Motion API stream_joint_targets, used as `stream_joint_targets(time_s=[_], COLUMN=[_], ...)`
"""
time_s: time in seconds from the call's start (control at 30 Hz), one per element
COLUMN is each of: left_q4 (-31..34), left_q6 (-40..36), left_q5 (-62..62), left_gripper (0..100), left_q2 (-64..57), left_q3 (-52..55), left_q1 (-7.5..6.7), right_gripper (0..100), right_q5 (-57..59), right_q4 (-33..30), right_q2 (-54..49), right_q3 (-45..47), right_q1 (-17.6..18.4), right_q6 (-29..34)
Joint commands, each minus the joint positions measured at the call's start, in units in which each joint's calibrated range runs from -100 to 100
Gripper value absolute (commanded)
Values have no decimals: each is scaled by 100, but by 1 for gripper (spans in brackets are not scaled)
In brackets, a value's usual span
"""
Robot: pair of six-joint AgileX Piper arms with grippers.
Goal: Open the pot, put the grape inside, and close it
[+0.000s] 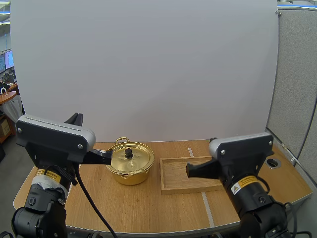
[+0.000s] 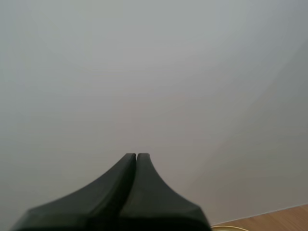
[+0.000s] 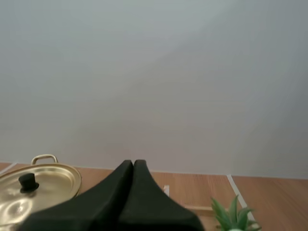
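A gold pot (image 1: 130, 163) stands on the table left of centre, its lid on, with a black knob (image 1: 129, 152) on top. My left gripper (image 1: 109, 154) hovers just left of the pot, shut on nothing; in the left wrist view its fingers (image 2: 136, 156) lie together as one wedge against the white backdrop. My right gripper (image 1: 188, 170) hangs over the wooden tray (image 1: 174, 184), also shut. The right wrist view has its wedge (image 3: 133, 162) between the pot lid (image 3: 45, 180) and some green leaves (image 3: 233, 216); no grapes themselves can be made out.
The wooden tray lies right of the pot, its far rim (image 3: 197, 208) near the leaves. A white tape line (image 1: 207, 208) runs across the table toward the front edge. A round hole (image 1: 273, 162) sits at the table's right end.
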Motion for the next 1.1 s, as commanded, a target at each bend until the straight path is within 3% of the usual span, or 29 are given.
stream_joint_targets(time_s=[0.0,0.13,0.4,0.43,0.57,0.73,1.07], left_q4=[-82,-82,-82,-133,-428,-428,-191], left_q6=[-120,-96,-124,-124,-212,-445,-572], left_q5=[-122,-279,-1774,-1227,-929,514,2255], left_gripper=[0,0,0,0,0,0,0], left_q2=[-24,-24,-24,-24,-24,-24,-24], left_q3=[21,251,1459,1459,1459,1459,1459], left_q1=[14,14,14,14,14,29,37], right_gripper=[0,0,0,0,0,0,0], right_q5=[-104,-104,515,643,1287,1728,2600], right_q4=[-51,-51,-51,-51,-51,-128,-132], right_q2=[-42,-42,-42,-42,-42,-42,-42], right_q3=[195,279,279,279,279,279,279], right_q1=[-27,-27,-27,-27,-44,-79,-88], right_q6=[-36,-36,-36,-36,-36,-36,-36])
